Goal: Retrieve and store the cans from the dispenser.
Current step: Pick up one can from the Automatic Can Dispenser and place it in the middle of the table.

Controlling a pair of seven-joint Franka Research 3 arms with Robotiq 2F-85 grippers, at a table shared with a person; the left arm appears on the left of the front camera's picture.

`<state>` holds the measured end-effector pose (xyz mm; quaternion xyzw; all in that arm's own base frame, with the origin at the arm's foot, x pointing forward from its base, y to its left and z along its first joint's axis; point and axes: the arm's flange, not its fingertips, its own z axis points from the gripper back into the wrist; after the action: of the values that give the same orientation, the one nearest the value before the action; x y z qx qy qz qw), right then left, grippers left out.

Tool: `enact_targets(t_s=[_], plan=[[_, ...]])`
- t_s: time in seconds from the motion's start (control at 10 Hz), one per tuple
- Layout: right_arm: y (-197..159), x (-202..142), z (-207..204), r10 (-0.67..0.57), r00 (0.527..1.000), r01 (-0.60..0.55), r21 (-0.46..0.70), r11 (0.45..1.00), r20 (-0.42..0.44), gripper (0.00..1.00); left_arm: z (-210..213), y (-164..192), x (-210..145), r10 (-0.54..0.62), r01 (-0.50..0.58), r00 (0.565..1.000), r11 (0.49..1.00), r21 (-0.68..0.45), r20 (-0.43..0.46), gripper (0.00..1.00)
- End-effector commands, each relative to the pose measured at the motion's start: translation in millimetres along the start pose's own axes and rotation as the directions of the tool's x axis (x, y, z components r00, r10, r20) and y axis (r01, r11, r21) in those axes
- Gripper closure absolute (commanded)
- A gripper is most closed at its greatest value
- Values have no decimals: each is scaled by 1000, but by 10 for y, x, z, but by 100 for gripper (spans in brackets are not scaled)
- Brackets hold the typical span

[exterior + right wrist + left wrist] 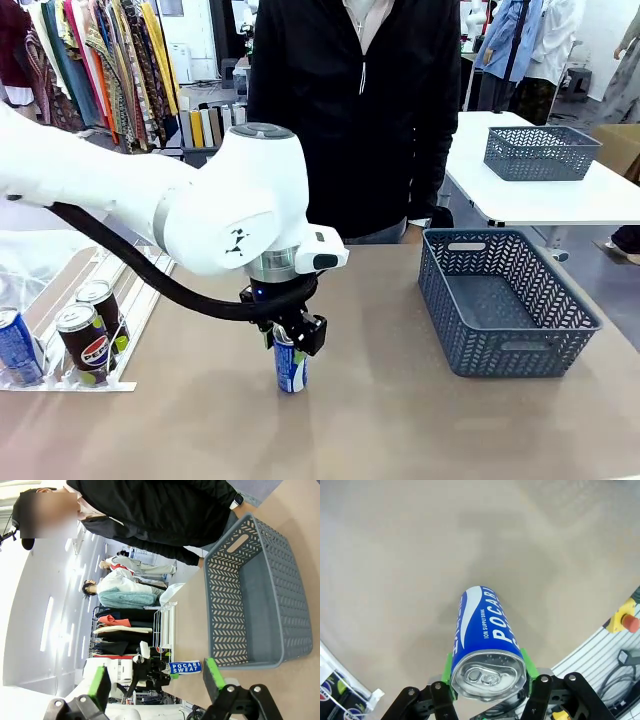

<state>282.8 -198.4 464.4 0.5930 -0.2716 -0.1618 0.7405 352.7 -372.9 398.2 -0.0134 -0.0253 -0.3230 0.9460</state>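
Tan table top point(400, 430), with clothes racks and a second white table point(560, 205) behind. A person in a black jacket point(355, 100) stands at the far edge.

The white left arm point(200, 205) comes in from the left to mid-table. The left gripper point(291, 338) points straight down, fingers clamped on a blue aluminium can with white Pocari Sweat print point(291, 372). It is gripped at its upper end and upright. The can base is at table level; touching or just clear, cannot tell. In the left wrist view the green pads point(448, 674) press both sides just under the silver top, pull tab visible, can body running away toward the table. A red stop button on a yellow box point(629, 622) sits at that view's right edge.

The white sloped rail dispenser point(150, 285) is at the table's left side, well apart from the held can. At its low end:
- a second blue can point(18, 347), outermost
- a black Pepsi can point(84, 343) beside it
- another black can point(101, 300) directly behind that one, up the slope

A grey-blue plastic mesh basket point(520, 355) sits on the right half of the table, well apart from the held can. A similar basket point(540, 152) is on the white table behind.

The right gripper point(156, 669) is off the table. Its green-padded fingers point(212, 676) are spread wide with nothing gripped, and it looks across at the mesh basket and the held can.
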Motion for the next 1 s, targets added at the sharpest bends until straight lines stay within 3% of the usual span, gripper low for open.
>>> enact_targets(t_s=[0.0,0.3,0.4,0.5,0.7,0.9], plan=[[22,0,11,-3,1000,3,10,1000,0,0,41,-55,130,12,-12,1000,1000,4,-2,100],[22,0,11,-3,1000,3,10,1000,0,0,22,-14,147,12,-12,1000,1000,-11,-12,100],[22,0,11,-3,1000,3,10,1000,0,0,17,-24,147,-1,0,1000,1000,-11,-12,55],[22,0,11,-3,1000,3,10,1000,0,0,15,-22,144,-9,9,1000,1000,-5,-12,0],[22,0,11,-3,1000,3,10,1000,0,0,85,-31,100,-21,20,1000,1000,4,23,0],[22,0,11,-3,1000,3,10,1000,0,0,411,26,-3,-10,11,994,1000,-13,113,0]])
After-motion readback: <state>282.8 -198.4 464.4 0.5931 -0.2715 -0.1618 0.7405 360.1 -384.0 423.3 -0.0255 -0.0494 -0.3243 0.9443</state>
